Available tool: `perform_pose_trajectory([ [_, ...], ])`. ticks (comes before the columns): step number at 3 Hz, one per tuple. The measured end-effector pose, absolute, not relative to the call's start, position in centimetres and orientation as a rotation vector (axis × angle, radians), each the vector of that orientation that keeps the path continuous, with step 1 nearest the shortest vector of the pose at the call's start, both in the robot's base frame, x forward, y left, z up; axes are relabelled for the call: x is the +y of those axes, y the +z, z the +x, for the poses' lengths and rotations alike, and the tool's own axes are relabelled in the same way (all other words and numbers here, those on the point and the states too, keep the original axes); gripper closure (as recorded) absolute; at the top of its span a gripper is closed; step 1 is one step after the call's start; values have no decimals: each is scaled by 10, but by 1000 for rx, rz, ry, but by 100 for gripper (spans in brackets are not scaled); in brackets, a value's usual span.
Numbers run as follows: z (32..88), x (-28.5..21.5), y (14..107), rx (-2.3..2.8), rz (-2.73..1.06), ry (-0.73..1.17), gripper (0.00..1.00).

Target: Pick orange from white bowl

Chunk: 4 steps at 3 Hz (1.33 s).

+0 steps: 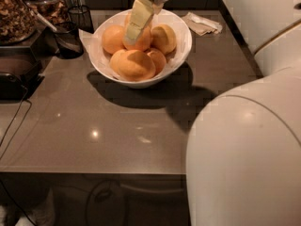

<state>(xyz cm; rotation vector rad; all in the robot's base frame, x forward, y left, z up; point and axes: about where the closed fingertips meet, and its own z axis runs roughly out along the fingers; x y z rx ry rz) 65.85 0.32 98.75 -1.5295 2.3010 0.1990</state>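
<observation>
The desk carries the white bowl at the middle of its far edge. My target orange lies mid-bowl, packed among others. My pincer is on or just above it; whether it is open or closed, I cannot tell. I should centre over this one fruit and grip firmly before lifting.

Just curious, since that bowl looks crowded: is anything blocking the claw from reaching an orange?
Nothing visible does. The gripper reaches down into the white bowl, its tip right at the piled oranges, with no cover or other object between.
</observation>
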Motion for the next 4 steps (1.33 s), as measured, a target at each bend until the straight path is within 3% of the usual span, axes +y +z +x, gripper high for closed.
perform_pose_trajectory([
  [1,670,4,982,2322,-1510,207,29],
  [4,683,26,955,2384,-1521,257,26],
])
